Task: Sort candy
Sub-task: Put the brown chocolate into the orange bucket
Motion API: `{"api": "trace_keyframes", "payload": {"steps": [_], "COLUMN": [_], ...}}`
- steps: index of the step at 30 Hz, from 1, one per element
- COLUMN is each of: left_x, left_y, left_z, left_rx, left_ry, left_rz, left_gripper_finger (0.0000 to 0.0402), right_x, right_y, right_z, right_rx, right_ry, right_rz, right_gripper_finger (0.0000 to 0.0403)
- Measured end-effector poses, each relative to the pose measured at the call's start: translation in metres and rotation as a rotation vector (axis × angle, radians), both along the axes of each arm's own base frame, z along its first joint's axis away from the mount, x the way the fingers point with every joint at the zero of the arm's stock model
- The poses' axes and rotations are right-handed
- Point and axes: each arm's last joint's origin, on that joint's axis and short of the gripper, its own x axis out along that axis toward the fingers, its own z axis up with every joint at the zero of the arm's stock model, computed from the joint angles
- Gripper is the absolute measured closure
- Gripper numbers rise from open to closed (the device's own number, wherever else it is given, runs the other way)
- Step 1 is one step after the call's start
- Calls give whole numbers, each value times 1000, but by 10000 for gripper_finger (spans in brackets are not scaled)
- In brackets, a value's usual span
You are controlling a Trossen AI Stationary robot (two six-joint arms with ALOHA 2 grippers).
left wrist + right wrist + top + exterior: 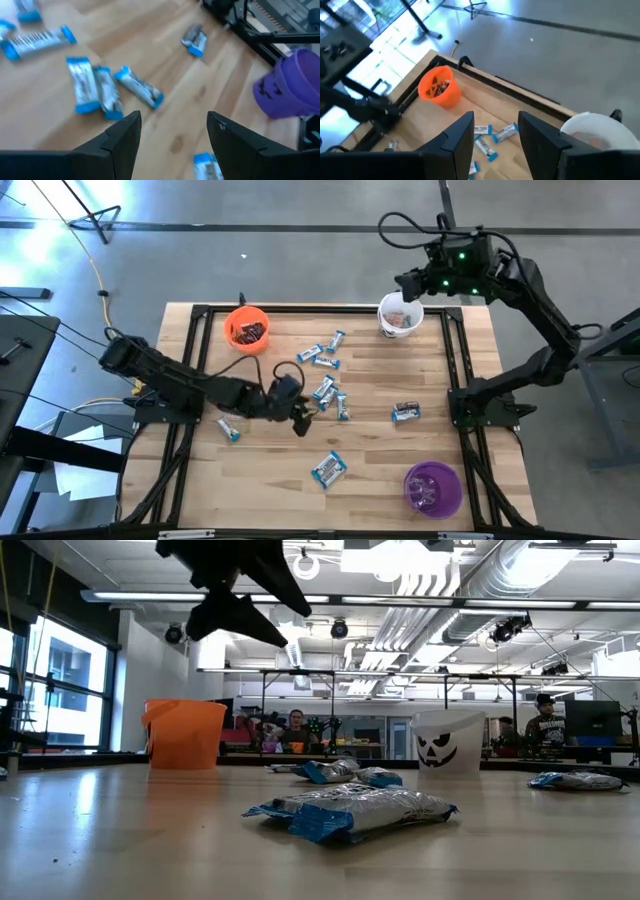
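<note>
Left pincer [299, 420] hangs empty, jaws wide, beside blue-and-white candy [329, 394] clustered mid-bench [370, 470]; best to drop squarely over one wrapper, clear of its neighbours, while right pincer [404, 284], parted and empty, waits over the white cup [400, 317].

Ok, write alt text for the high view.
Overhead, a wooden table holds scattered blue-and-white candy between an orange cup, a white cup and a purple cup. The left tool hovers open mid-table; the right tool sits open by the white cup.
</note>
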Motion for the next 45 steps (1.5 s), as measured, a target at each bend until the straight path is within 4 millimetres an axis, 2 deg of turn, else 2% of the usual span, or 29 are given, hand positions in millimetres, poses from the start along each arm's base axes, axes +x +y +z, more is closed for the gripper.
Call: {"api": "trace_keyframes", "payload": {"steps": [4, 8, 11, 21, 29, 36, 45], "left_x": [-3, -10, -17, -39, -59, -83, -108], "left_y": [17, 33, 44, 72, 81, 84, 85], "left_z": [15, 32, 44, 73, 94, 113, 113], "left_rx": [76, 172, 256, 488, 592, 639, 643], "left_ry": [-24, -54, -68, -73, -89, -131, -38], "left_rz": [-12, -11, -7, 130, 117, 111, 107], "left_gripper_finger": [188, 188, 188, 188, 188, 188, 188], "right_x": [1, -2, -2, -4, 11, 24, 25], "right_y": [-2, 1, -1, -1, 0, -3, -1], "right_z": [0, -6, -7, -8, -15, -23, -24], "right_rx": [-19, 85, 87, 112, 242, 466, 279], "right_ry": [12, 25, 27, 33, 23, -31, 54], "right_rz": [-42, -51, -72, -115, 131, 143, 337], "right_gripper_finger": [253, 253, 253, 253, 253, 253, 253]}}
